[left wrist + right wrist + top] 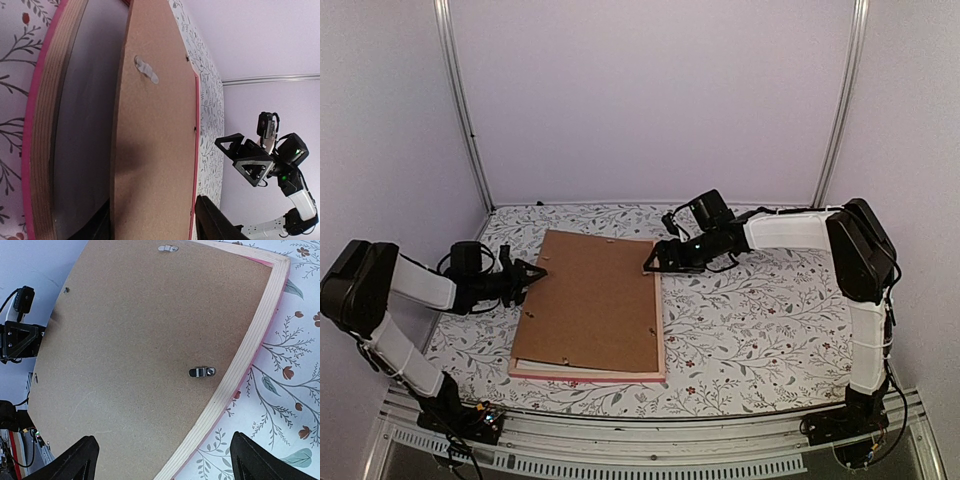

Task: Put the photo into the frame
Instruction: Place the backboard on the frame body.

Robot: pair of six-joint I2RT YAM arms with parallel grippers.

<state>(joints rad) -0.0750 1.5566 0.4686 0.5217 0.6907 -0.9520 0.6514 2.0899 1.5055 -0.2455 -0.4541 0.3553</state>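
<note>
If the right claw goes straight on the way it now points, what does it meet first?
Probably the pale right rail of the frame, just ahead of the open right claw; the brown backing board lies behind it. Depth is unclear.

Backing board is looking plain cardboard brown in the middle. The frame is showing pale raw wood with a salmon-pink outer edge. Tablecloth is rocking white with grey-green vines and tiny red flowers. Left arm and right arm are wearing white over black.

Brown backing board, floral tablecloth.
</note>
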